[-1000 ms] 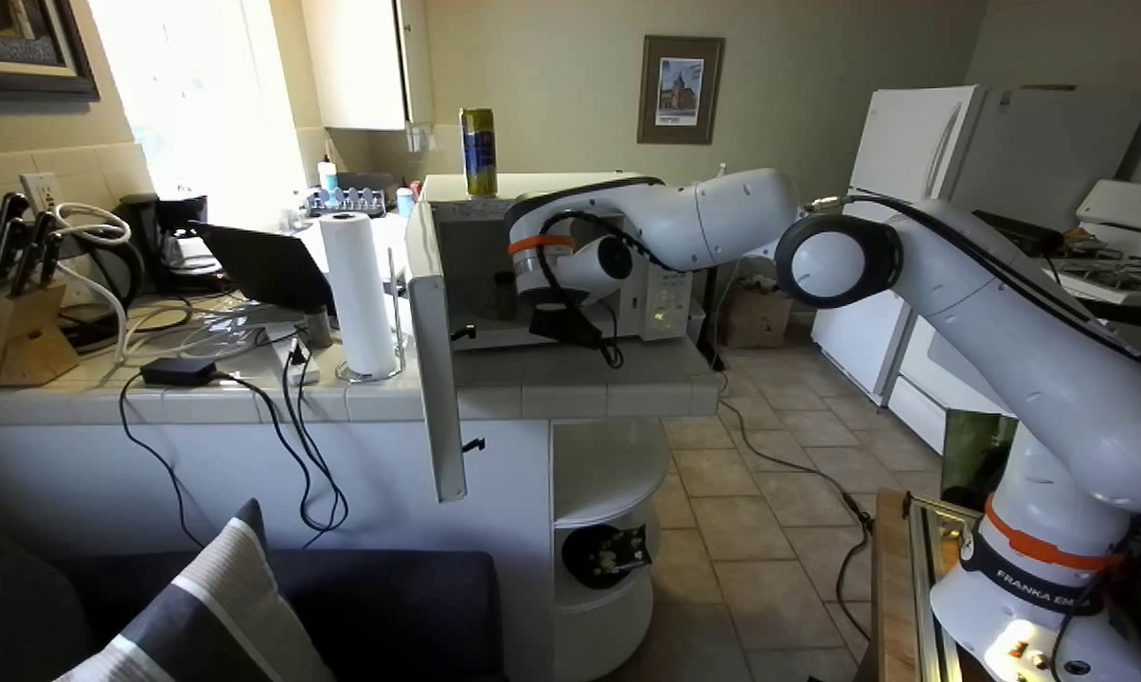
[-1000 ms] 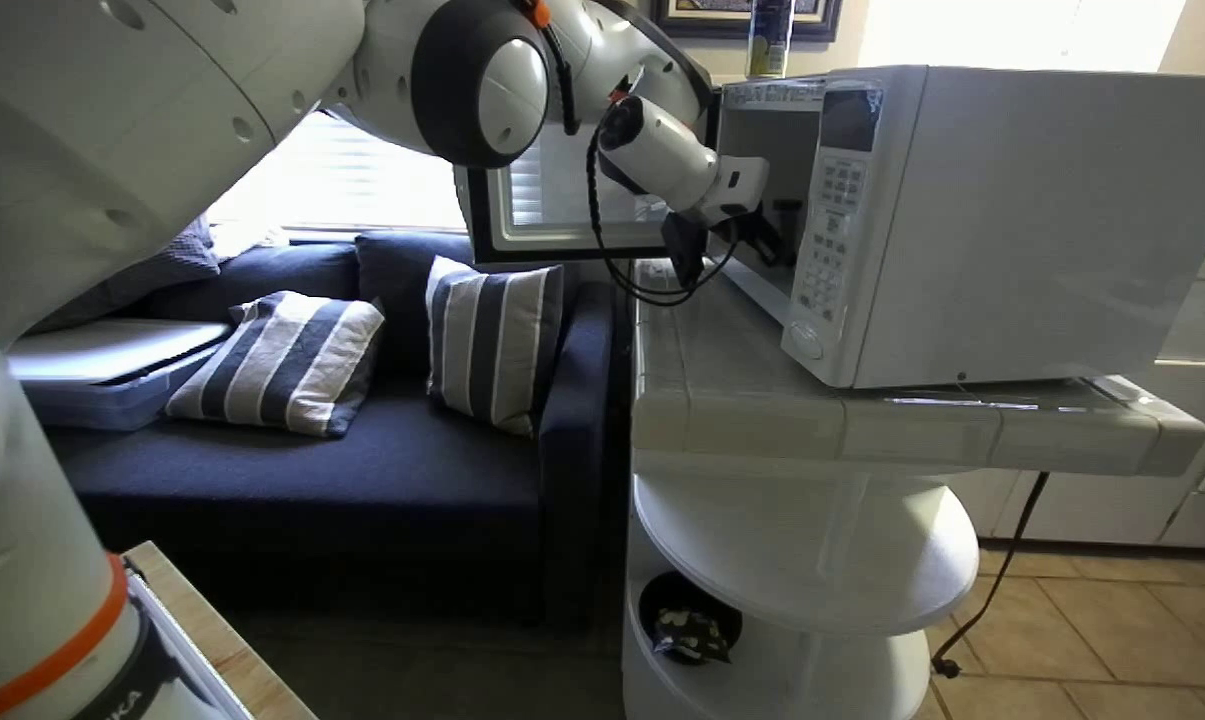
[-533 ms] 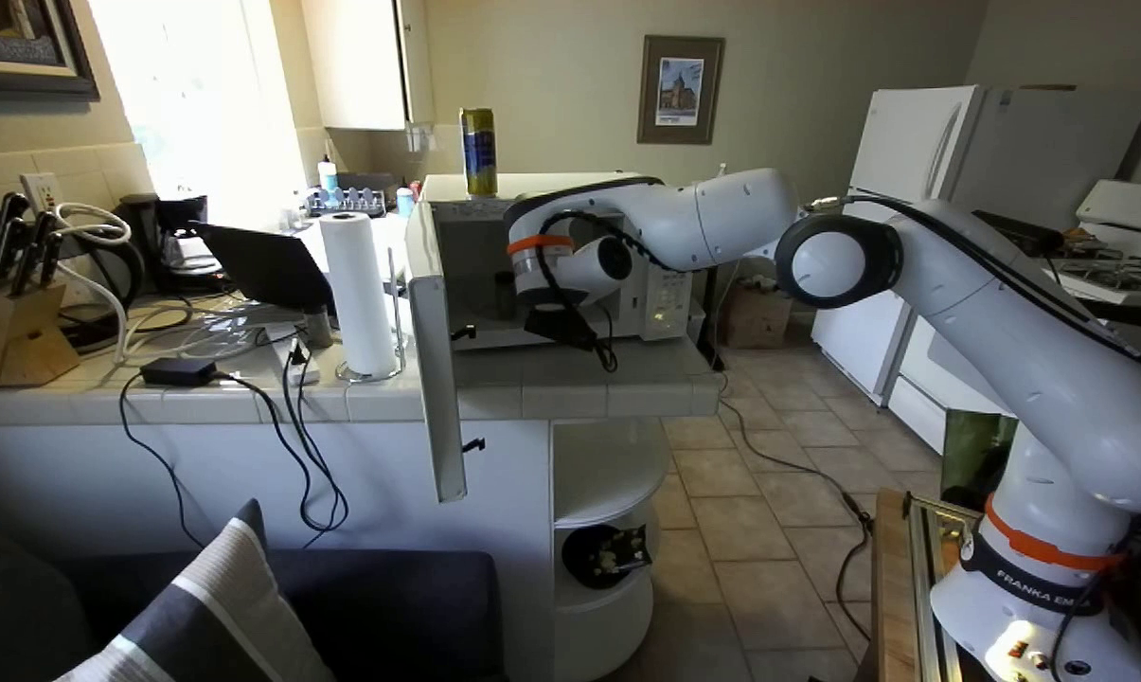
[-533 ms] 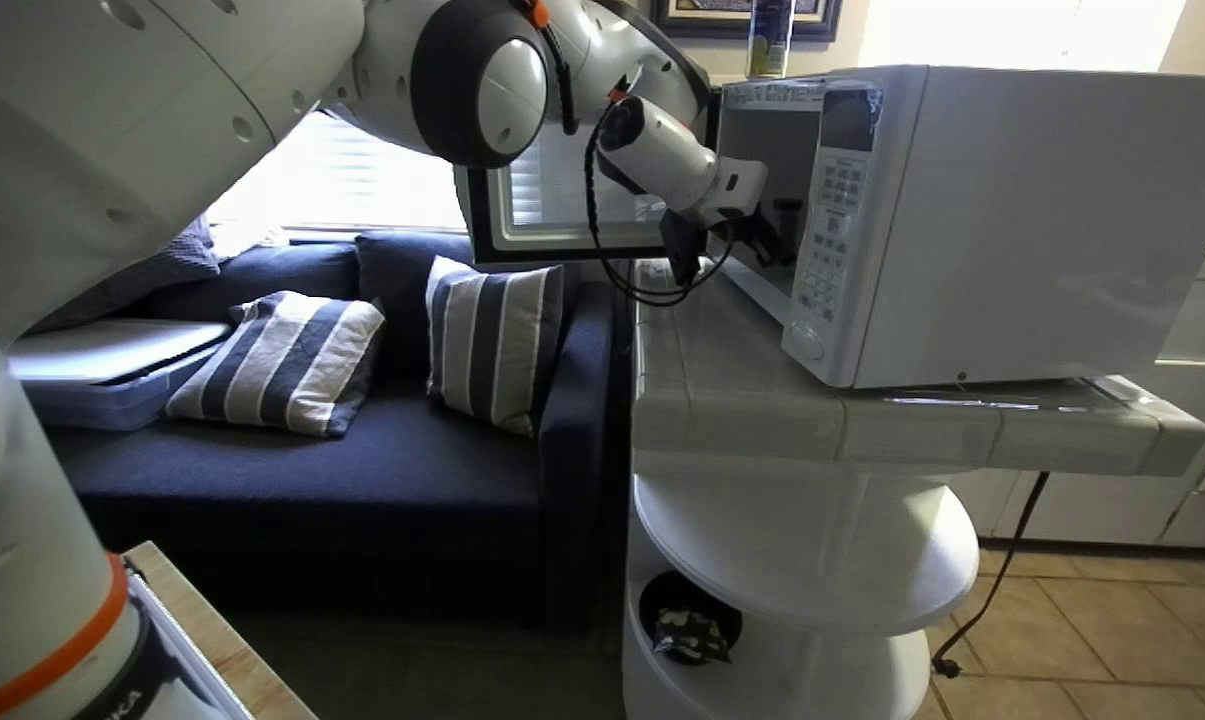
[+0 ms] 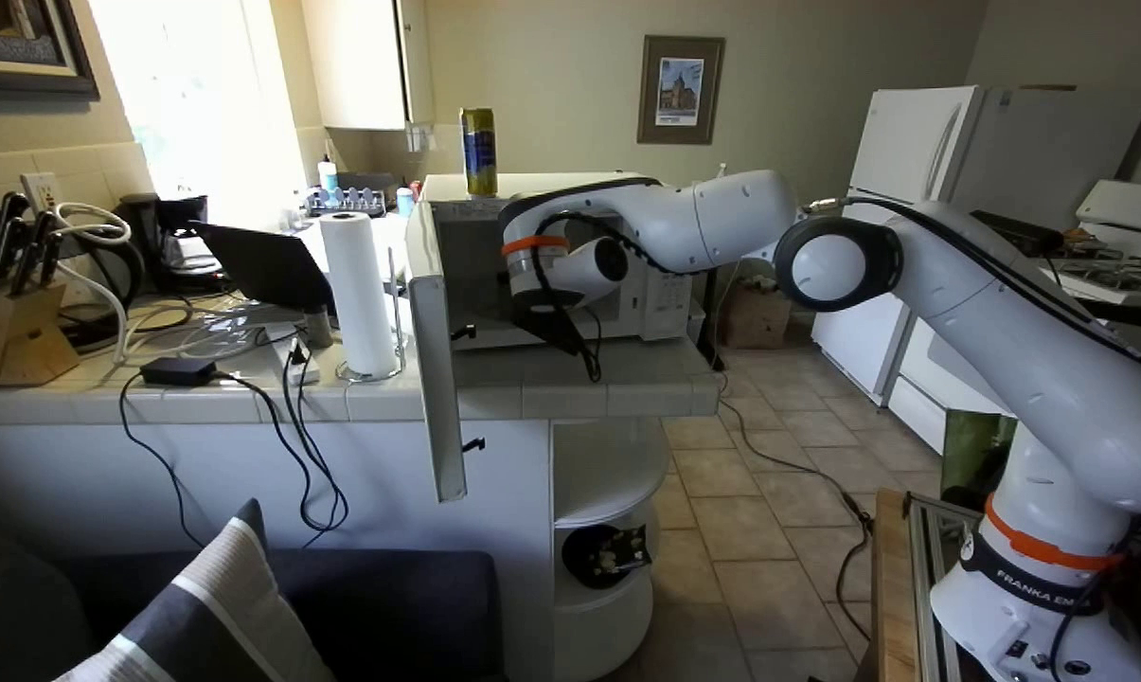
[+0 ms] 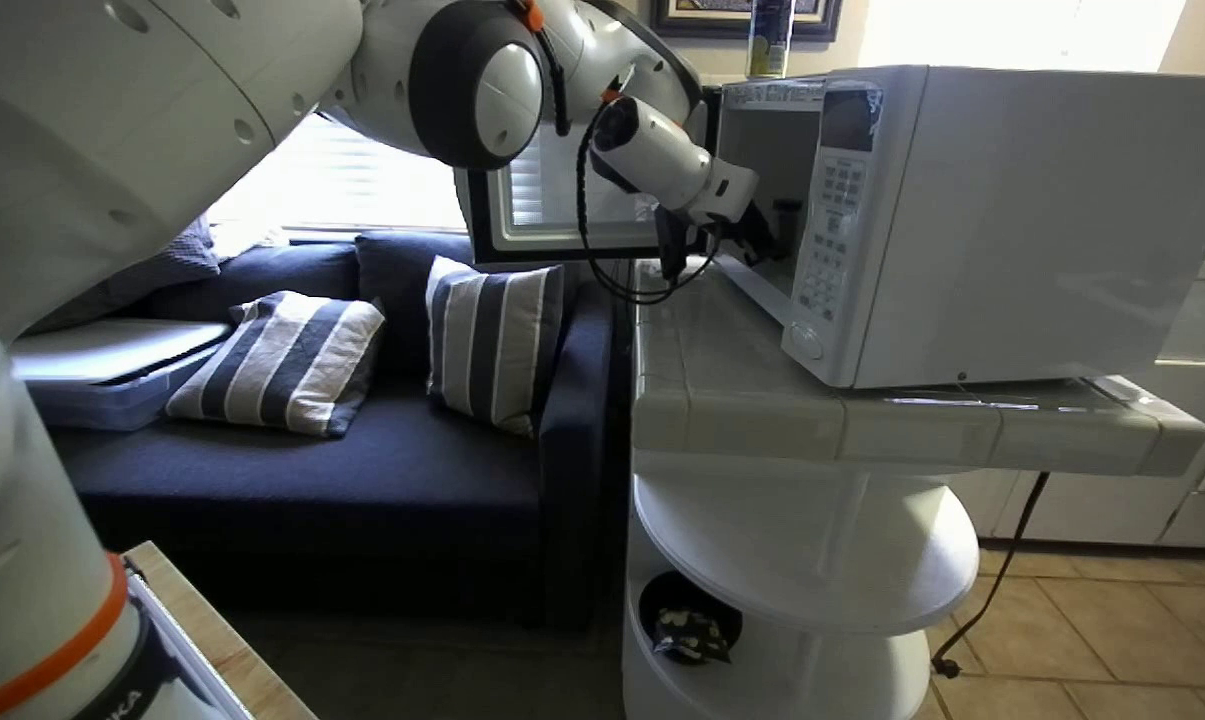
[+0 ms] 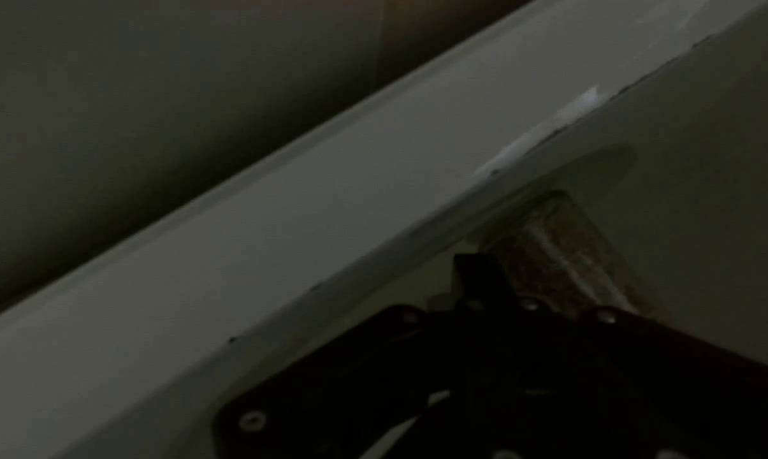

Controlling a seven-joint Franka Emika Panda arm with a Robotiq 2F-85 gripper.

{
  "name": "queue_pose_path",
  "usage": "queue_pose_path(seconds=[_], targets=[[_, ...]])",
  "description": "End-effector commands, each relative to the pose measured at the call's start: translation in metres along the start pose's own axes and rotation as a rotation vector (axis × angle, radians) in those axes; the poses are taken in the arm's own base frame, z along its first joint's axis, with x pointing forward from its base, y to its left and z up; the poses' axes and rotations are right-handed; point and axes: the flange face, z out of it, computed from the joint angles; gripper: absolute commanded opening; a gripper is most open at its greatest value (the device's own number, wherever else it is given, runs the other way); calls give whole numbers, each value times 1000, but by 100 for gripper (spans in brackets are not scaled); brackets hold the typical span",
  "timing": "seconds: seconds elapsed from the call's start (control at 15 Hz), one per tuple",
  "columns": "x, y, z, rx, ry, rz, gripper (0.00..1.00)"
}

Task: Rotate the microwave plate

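While the microwave [image 6: 1042, 220] sits on the counter [image 6: 712, 350] with its door [image 5: 433, 360] wide open, the gripper [image 7: 479, 264] is at its front, pinched together, holding nothing. A jar [image 7: 575, 268] stands inside, close by.

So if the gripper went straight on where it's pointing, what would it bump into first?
Probably the pale surface at the bottom of the microwave; it's too dark to tell whether that's the plate. The reddish container shows right by the gripper; depth is unclear, so the container could come first.
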Motion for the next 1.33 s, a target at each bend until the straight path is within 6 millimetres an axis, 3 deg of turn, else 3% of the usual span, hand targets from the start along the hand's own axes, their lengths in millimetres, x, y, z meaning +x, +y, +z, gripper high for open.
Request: queue_pose_path(seconds=[0.0, 0.53, 1.27], targets=[[-6, -8, 6, 42, -2, 65, 0], [-6, -10, 6, 48, -5, 120, 0], [7, -8, -18, -39, 72, 93, 0]])
